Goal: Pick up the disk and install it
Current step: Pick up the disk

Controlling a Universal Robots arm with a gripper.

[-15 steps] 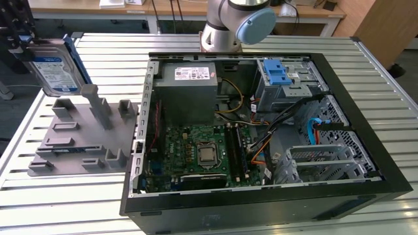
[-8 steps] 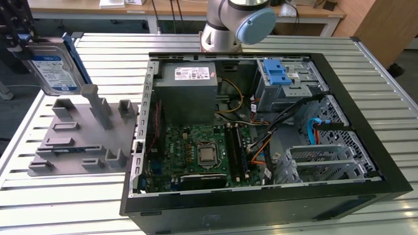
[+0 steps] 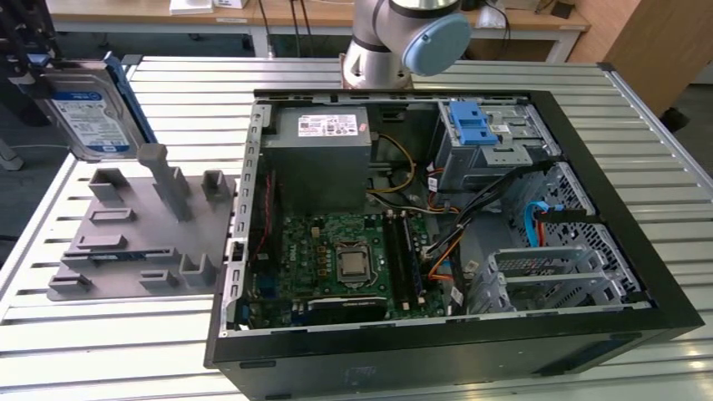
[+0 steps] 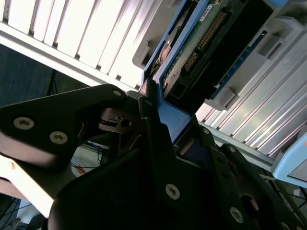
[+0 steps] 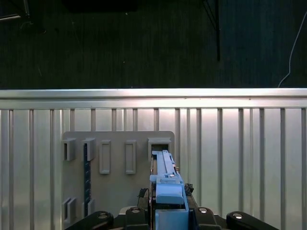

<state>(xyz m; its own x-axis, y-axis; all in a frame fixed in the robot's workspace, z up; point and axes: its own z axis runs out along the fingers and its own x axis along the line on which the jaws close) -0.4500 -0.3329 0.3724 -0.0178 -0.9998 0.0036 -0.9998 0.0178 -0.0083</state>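
Note:
The disk (image 3: 95,113), silver with a blue-and-white label and blue side rails, hangs on edge in the air at the exterior view's left, above the grey slotted fixture (image 3: 134,238). My gripper (image 3: 33,63) is shut on its upper end. In the second wrist view the black fingers (image 4: 149,115) clamp the blue rail, and the disk's green circuit board (image 4: 201,43) shows beyond them. In the first wrist view the disk (image 5: 165,177) is seen edge-on over the fixture (image 5: 115,163), clear of its slots.
An open computer case (image 3: 624,251) lies on the slatted metal table (image 3: 189,92). It holds a grey power-supply box (image 3: 323,154), a motherboard (image 3: 334,259) and a metal drive cage with a blue latch (image 3: 479,125). The arm's base (image 3: 402,42) stands behind the case.

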